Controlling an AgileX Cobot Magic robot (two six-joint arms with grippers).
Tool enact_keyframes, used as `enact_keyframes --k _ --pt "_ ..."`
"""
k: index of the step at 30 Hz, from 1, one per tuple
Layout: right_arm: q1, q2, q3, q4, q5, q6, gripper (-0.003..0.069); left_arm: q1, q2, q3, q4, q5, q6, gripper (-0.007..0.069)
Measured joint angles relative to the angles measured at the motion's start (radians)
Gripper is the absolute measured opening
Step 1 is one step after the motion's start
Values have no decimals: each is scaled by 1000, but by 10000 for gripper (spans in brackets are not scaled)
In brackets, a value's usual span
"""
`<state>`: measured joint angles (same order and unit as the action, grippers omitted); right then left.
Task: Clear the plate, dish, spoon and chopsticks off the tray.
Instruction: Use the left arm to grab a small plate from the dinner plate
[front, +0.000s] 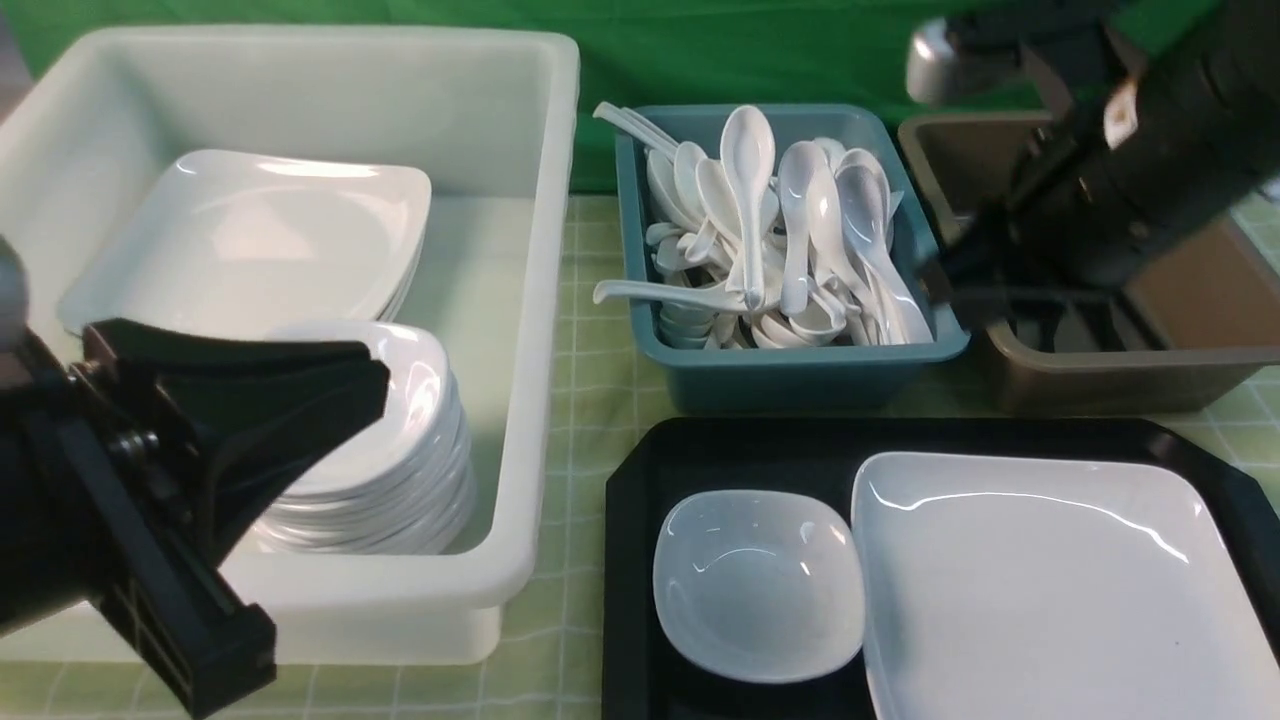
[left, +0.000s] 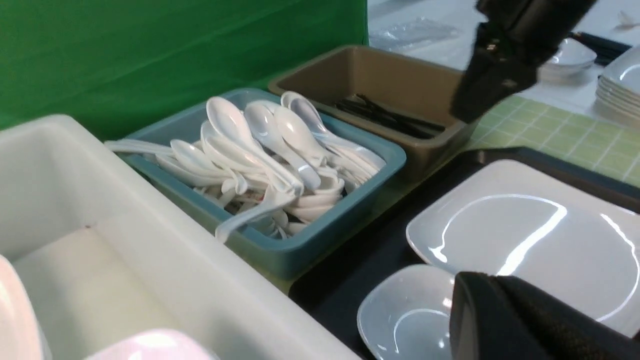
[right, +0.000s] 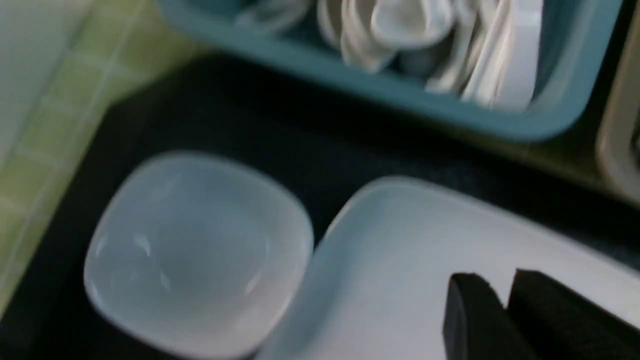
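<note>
The black tray (front: 740, 450) lies at the front right. On it the small white dish (front: 757, 585) sits left of the large white plate (front: 1050, 590), their edges close together. No spoon or chopsticks show on the tray. White spoons (front: 790, 240) are heaped in a teal bin, and black chopsticks (left: 390, 117) lie in a brown bin. My left gripper (front: 375, 385) is shut and empty, hovering over the white tub's front. My right gripper (front: 940, 280) hangs over the near left corner of the brown bin. In the right wrist view, my right gripper (right: 495, 280) holds nothing.
A deep white tub (front: 540, 300) at the left holds large plates (front: 260, 235) and a stack of small dishes (front: 400, 470). The teal bin (front: 800, 375) and the brown bin (front: 1130, 375) stand side by side behind the tray. A green checked cloth covers the table.
</note>
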<state>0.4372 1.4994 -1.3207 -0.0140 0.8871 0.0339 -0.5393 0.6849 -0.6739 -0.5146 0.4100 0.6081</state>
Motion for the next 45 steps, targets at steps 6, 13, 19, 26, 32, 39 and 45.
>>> enact_keyframes --k 6,13,19,26,32,39,45 --pt "123 -248 330 -92 32 118 162 -31 111 -17 -26 107 80 27" --pt "174 -538 502 -114 50 228 167 -258 443 -140 89 164 44 27" --pt "174 -738 513 -117 47 237 173 -385 806 -306 240 148 -71 89" --pt "174 -862 518 -134 47 236 177 -411 1114 -478 375 138 -87 355" --pt "174 -891 518 -142 52 235 181 -411 1229 -511 445 63 -88 464" --pt "174 -891 518 -145 55 227 190 -411 1258 -516 491 35 -102 218" --pt "174 -891 518 -145 56 209 198 -411 1207 -524 507 60 -157 114"
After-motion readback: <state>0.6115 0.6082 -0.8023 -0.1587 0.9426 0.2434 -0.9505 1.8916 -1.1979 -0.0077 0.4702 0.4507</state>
